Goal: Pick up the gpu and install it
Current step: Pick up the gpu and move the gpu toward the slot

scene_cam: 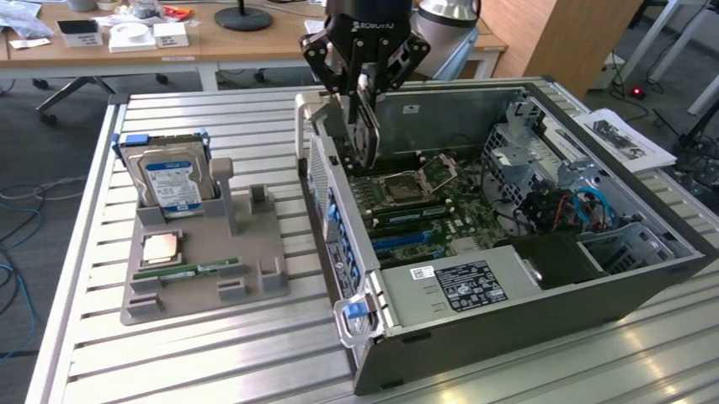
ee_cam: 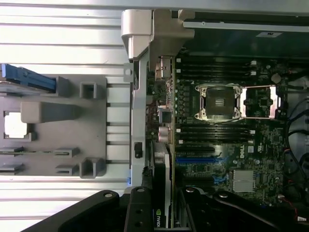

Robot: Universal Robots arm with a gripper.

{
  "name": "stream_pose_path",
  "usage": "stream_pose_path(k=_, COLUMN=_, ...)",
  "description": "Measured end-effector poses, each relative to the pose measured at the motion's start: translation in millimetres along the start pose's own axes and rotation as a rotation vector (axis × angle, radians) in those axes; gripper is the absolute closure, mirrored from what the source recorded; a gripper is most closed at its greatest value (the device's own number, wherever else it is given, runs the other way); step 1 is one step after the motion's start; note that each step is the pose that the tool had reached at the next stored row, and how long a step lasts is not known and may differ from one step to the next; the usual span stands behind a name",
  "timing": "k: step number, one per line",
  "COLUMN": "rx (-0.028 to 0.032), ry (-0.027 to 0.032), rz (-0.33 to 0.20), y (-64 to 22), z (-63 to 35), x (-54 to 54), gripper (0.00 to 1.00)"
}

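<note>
On the slatted surface (scene_cam: 225,353), nearest the camera, stands the open case (scene_cam: 540,311), lying on its side with a blue latch (scene_cam: 354,311) at its near corner. Just inside the near wall sits the power supply (scene_cam: 466,282), label up.

At the exterior view's left, beside the case but apart from it, is a gray tray (scene_cam: 191,290). A green memory stick (scene_cam: 185,272) lies flat in its near part. A processor chip (scene_cam: 160,247) lies just beyond that, and a hard drive (scene_cam: 171,181) stands upright at the far end.

Farther into the case lies the motherboard (scene_cam: 450,215), with blue slots (scene_cam: 399,242) on its near part and the open processor socket (scene_cam: 399,187) beyond them. At the exterior view's right, a metal drive cage (scene_cam: 528,160) and blue cables (scene_cam: 584,206) crowd that side of the case.

Over the board's left edge, close along the case's left wall, hangs the gpu (scene_cam: 362,135). It is upright on edge, and the gripper (scene_cam: 362,88) is clamped on its top. In the wrist view the gpu (ee_cam: 161,179) runs between the dark fingers (ee_cam: 137,208), just beside the wall and crosswise to the blue slots. The gripper (ee_cam: 164,212) pinches it from both faces. Its lower edge looks clear of the board, though I cannot tell for sure.

Beyond the case, a printed sheet (scene_cam: 624,139) lies at the right, and a wooden desk (scene_cam: 225,42) with small boxes stands far back.
</note>
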State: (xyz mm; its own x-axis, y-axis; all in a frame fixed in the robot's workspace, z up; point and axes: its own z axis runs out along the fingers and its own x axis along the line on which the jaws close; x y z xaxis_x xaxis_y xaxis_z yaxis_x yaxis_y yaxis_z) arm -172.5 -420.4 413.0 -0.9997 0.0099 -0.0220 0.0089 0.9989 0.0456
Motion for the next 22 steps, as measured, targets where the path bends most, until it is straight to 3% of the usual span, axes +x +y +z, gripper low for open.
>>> stream_pose_path(k=22, rx=-0.0015, ry=-0.0001, rz=0.0, y=0.6, z=1.5, x=-62.9, gripper=0.73)
